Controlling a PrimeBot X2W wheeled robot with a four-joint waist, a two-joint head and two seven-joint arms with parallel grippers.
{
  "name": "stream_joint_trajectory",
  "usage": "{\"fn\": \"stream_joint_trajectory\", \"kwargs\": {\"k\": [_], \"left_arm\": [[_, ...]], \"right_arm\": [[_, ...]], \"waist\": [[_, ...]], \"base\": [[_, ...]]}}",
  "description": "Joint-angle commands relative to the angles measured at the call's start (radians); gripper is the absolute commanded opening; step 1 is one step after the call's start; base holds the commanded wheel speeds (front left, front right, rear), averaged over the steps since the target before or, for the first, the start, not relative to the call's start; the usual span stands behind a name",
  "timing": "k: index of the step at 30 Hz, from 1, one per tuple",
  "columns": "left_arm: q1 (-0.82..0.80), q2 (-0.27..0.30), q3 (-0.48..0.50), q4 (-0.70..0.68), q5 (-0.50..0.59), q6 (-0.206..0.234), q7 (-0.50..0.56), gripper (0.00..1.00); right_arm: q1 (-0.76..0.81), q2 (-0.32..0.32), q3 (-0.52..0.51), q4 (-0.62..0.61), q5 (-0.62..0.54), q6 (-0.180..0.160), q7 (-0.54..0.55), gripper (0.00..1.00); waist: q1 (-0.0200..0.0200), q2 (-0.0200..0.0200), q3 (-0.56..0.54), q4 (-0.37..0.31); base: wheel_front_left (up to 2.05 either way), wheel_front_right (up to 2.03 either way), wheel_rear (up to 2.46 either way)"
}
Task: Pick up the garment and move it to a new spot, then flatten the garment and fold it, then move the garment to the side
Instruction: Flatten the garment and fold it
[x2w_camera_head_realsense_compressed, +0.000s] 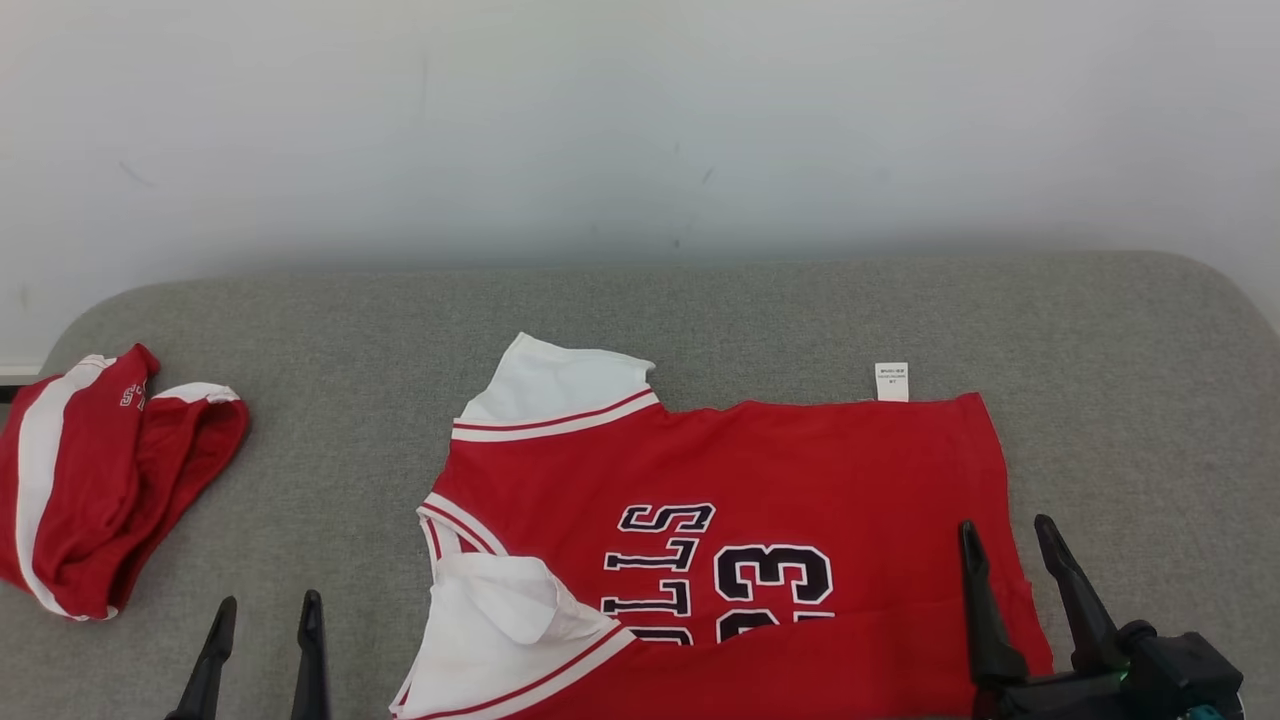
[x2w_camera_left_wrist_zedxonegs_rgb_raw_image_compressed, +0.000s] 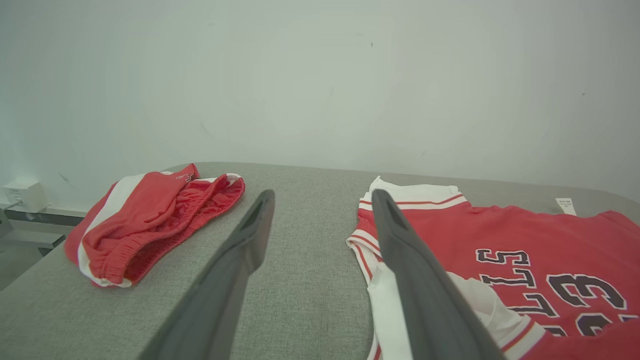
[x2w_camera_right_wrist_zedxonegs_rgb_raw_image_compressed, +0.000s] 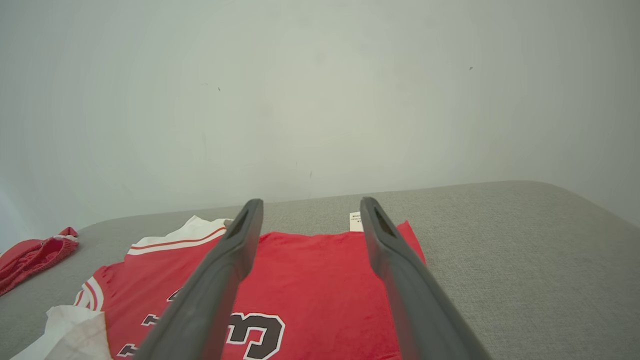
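Both wide, empty: left pincer (x2w_camera_head_realsense_compressed: 270, 598) over bare cushion (x2w_camera_head_realsense_compressed: 700, 300), right pincer (x2w_camera_head_realsense_compressed: 1005, 523) over jersey (x2w_camera_head_realsense_compressed: 800, 460) hem.

The red cloth jersey with white sleeves (x2w_camera_head_realsense_compressed: 800, 460) is seen to be of smooth, matt fabric, its black-and-white lettering laid flat on it. A small white label (x2w_camera_head_realsense_compressed: 891, 381), of paper or woven cloth, is attached at its far edge. The crumpled red-and-white cloth shorts (x2w_camera_head_realsense_compressed: 100, 480), at the left edge of the grey padded surface (x2w_camera_head_realsense_compressed: 700, 300), are finely textured and matt. The surface is covered in coarse, matt woven cloth. The left gripper (x2w_camera_head_realsense_compressed: 270, 598) and right gripper (x2w_camera_head_realsense_compressed: 1006, 523) are finished in what looks like smooth, matt, dark plastic.
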Motion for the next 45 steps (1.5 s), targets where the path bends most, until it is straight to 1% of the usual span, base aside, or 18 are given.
{"fn": "stream_joint_trajectory", "kwargs": {"k": [1,13,18,20,23,26,29,36,42,45], "left_arm": [[0.020,-0.005,0.003,0.001,0.007,-0.005,-0.004,1.00],[0.039,-0.024,0.027,0.007,0.020,-0.013,-0.004,1.00],[0.006,-0.005,0.028,0.029,0.022,-0.015,-0.004,1.00],[-0.033,0.022,0.014,0.053,0.024,-0.016,-0.003,1.00],[-0.112,0.066,-0.006,0.081,-0.009,-0.015,0.019,1.00],[-0.215,0.128,-0.055,0.101,-0.042,-0.015,0.057,1.00],[-0.335,0.194,-0.120,0.130,-0.103,-0.015,0.105,1.00],[-0.629,0.330,-0.299,0.216,-0.266,-0.015,0.222,1.00],[-0.850,0.413,-0.496,0.299,-0.380,-0.015,0.323,1.00],[-0.937,0.433,-0.577,0.346,-0.453,-0.015,0.358,1.00]], "right_arm": [[0.017,0.001,-0.003,-0.001,-0.009,0.000,-0.001,1.00],[0.013,-0.004,0.003,0.017,-0.014,0.000,-0.001,1.00],[-0.026,-0.029,0.008,0.048,-0.020,0.000,-0.001,1.00],[-0.057,-0.046,0.007,0.081,-0.015,0.000,0.003,1.00],[-0.127,-0.078,0.002,0.132,-0.009,0.000,0.033,1.00],[-0.211,-0.101,-0.004,0.186,0.010,0.000,0.086,1.00],[-0.307,-0.121,-0.014,0.237,0.026,0.000,0.144,1.00],[-0.536,-0.146,0.000,0.375,0.045,0.000,0.269,1.00],[-0.710,-0.134,0.033,0.491,0.035,0.000,0.358,1.00],[-0.787,-0.121,0.049,0.543,0.038,0.000,0.398,1.00]], "waist": [[0.0000,0.0000,-0.001,0.001],[0.0000,0.0000,0.001,-0.011],[0.0000,0.0000,0.011,-0.027],[0.0000,0.0000,0.019,-0.034],[0.0000,0.0000,0.049,-0.044],[0.0000,0.0000,0.094,-0.054],[0.0000,0.0000,0.154,-0.064],[0.0000,0.0000,0.289,-0.095],[0.0000,0.0000,0.372,-0.121],[0.0000,0.0000,0.399,-0.134]], "base": [[0.00,0.00,0.00],[0.00,0.00,0.00],[0.00,0.00,0.00],[0.00,0.00,0.00],[0.00,0.00,0.00],[0.00,0.00,0.00],[0.00,0.00,0.00],[0.00,0.00,0.00],[0.00,0.00,0.00],[0.00,0.00,0.00]]}}
